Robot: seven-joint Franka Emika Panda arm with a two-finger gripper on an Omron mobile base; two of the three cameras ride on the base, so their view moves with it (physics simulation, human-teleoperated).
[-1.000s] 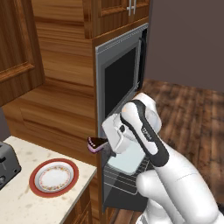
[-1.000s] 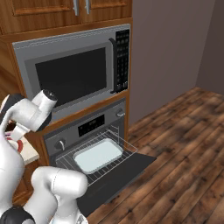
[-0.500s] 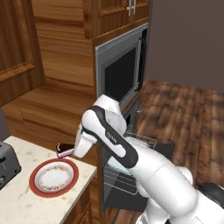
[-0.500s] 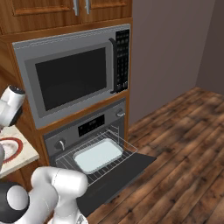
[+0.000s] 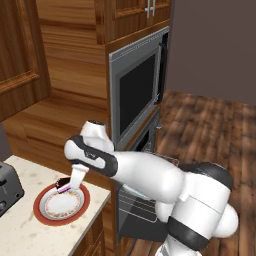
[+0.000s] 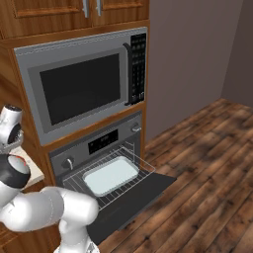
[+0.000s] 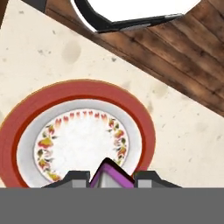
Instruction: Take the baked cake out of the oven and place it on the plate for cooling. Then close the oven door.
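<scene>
The gripper (image 5: pixel 66 186) hangs over the plate (image 5: pixel 44 213), its jaws clamped on the cake (image 5: pixel 63 183) — a small dark wedge with a pale base, held above the plate's far rim and, as far as the left base view shows, not touching it. The plate sits on the pale counter (image 5: pixel 30 235), just beside the toaster (image 5: pixel 8 190). Away from the plate, the oven (image 6: pixel 101 146) stands with its door (image 6: pixel 143 191) dropped open — a pale tray (image 6: pixel 109 175) on its rack.

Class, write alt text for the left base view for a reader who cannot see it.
The gripper holds the baked cake over the plate on the counter, beside a toaster. To the right, the oven door hangs open.
</scene>
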